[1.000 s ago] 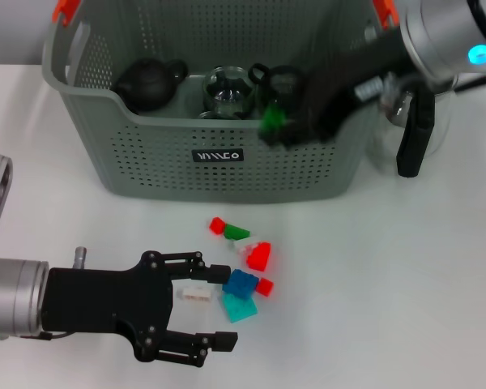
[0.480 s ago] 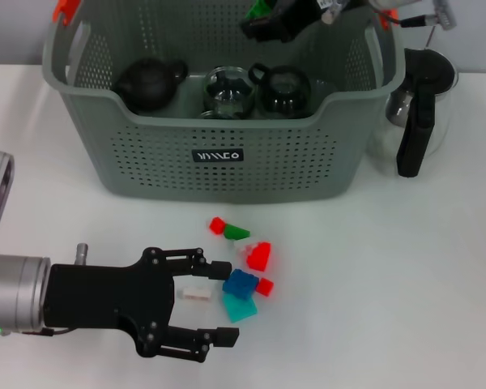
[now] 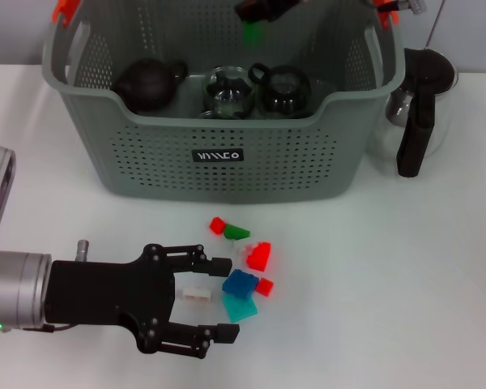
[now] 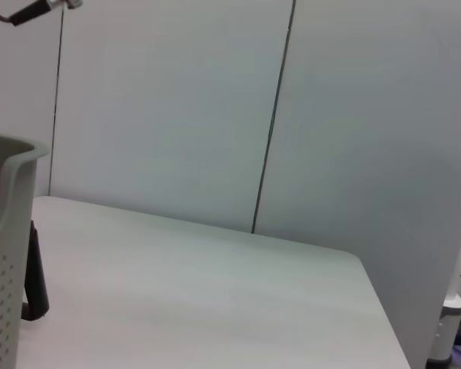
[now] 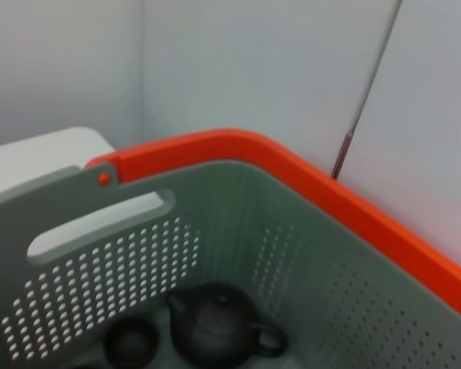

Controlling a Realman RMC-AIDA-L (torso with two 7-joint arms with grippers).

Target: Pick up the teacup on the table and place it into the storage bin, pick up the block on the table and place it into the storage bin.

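Note:
The grey-green storage bin stands at the back of the table. It holds a dark teapot, a glass cup and a dark teacup. My right gripper hangs over the bin at the picture's top edge. A green block shows just beneath it, above the bin's inside. Low over the table, my left gripper is open. Its fingers flank a small white block, with a blue block and a teal block at their tips. The right wrist view looks down on the teapot in the bin.
More loose blocks lie in front of the bin: red, green, a larger red one and a small red one. A glass pitcher with a black handle stands right of the bin.
My right gripper carried the green block from the bin's front right up over its inside. The block now sits lower, under the fingers. The left gripper has barely moved.

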